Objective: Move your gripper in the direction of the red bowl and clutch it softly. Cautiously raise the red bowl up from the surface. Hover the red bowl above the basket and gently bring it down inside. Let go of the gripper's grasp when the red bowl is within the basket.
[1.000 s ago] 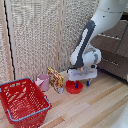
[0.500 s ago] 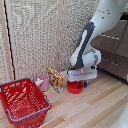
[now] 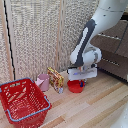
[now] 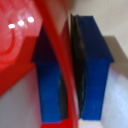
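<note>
Wrist view: blue fingertips (image 4: 95,70) pinch the red bowl (image 4: 60,60) rim, one pad inside, one outside, nearly closed. No readable writing anywhere. Exterior view: gripper (image 3: 81,75) over red bowl (image 3: 76,86) upright on wood floor (image 3: 95,107), beside snack packet (image 3: 55,79), pink cup (image 3: 43,81). Basket (image 3: 22,102) well apart at exterior view's left.

Pale wooden plank floor (image 3: 95,107); a beige woven screen wall (image 3: 37,40) behind; dark brown furniture (image 3: 114,52) beside it.
</note>
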You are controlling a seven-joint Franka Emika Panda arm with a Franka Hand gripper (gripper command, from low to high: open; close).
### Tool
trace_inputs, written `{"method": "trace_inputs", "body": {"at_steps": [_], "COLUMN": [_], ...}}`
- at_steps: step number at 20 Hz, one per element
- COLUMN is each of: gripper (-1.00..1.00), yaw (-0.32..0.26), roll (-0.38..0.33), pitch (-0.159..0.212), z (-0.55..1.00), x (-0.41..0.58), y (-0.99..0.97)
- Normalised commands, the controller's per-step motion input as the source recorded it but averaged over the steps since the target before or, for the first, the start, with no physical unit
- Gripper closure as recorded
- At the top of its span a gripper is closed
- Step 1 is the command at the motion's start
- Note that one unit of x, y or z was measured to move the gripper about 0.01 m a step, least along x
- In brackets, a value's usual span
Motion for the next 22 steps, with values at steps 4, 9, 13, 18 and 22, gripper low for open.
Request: {"method": "trace_inputs", "body": {"at_steps": [4,9,13,18,22], "gripper": [1.00,1.00,1.00,1.00,1.00], "yaw": [0.089,0.123,0.146,0.146,0.128], "roll": [0.095,0.082,0.088,0.104,0.114], "pitch": [0.121,0.104,0.105,0.126,0.130], "z": [0.80,0.87,0.85,0.78,0.75], "x": [0.196,0.289,0.337,0.315,0.292], "y": [0.00,0.00,0.01,0.20,0.46]}}
